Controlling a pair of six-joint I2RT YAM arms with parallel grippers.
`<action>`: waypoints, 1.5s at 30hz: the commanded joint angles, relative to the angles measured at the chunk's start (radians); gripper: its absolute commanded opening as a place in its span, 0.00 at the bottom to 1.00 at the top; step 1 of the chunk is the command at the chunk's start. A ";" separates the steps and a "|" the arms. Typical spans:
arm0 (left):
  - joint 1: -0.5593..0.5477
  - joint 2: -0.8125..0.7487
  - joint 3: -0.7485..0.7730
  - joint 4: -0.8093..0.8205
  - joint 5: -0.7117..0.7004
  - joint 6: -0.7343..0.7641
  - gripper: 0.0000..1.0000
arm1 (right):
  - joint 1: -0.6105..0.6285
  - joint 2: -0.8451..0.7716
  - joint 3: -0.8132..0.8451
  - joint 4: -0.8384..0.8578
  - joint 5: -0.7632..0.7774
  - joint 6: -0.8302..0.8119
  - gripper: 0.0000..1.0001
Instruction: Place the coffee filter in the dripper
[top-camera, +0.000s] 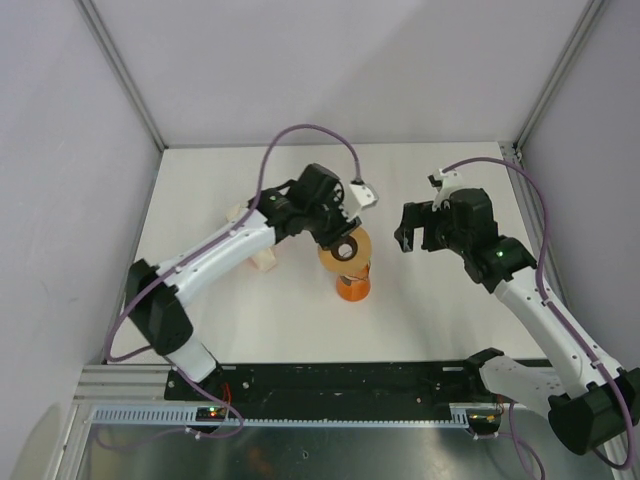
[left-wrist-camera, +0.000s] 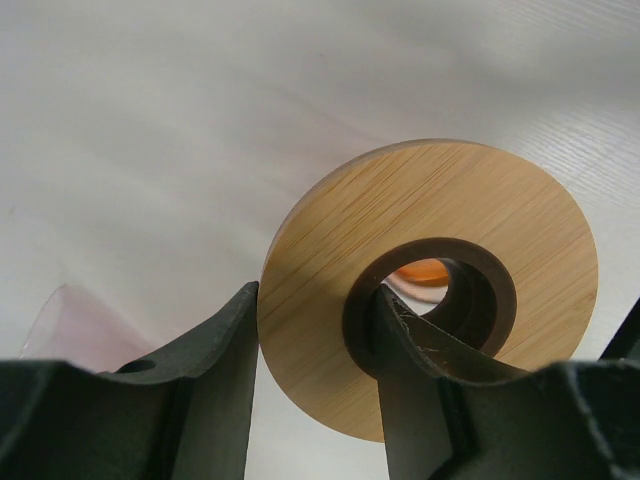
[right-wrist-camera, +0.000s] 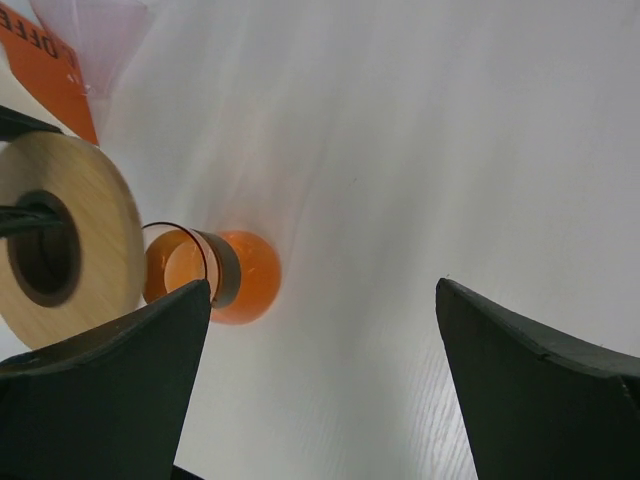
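My left gripper (top-camera: 345, 245) is shut on a flat wooden ring (left-wrist-camera: 440, 200). One finger (left-wrist-camera: 225, 350) presses its outer rim and the other sits inside its dark centre hole. The ring hangs just above a small orange-tinted clear cup (top-camera: 353, 287), whose orange shows through the hole. The dripper (right-wrist-camera: 95, 35), a translucent pinkish cone, lies on the table beyond the ring, and an edge of the dripper (left-wrist-camera: 75, 325) shows by my left finger. In the top view it is hidden under the left arm. The coffee filter is partly in view. My right gripper (top-camera: 415, 238) hangs open and empty to the right of the cup (right-wrist-camera: 215, 275).
A cream wedge-shaped stack (top-camera: 263, 262) pokes out from under the left forearm. An orange printed label (right-wrist-camera: 45, 65) lies next to the dripper. White walls and metal frame posts enclose the table on three sides. A black rail (top-camera: 340, 385) runs along the near edge.
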 joint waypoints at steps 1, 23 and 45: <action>-0.054 0.067 0.101 -0.013 0.019 0.009 0.00 | 0.007 -0.044 0.015 -0.036 0.048 0.013 0.99; -0.065 0.212 0.114 -0.034 0.048 0.004 0.00 | 0.005 -0.100 -0.029 -0.063 0.105 0.019 0.99; -0.061 0.200 0.172 -0.035 0.046 0.040 0.67 | 0.006 -0.104 -0.039 -0.060 0.090 0.036 0.99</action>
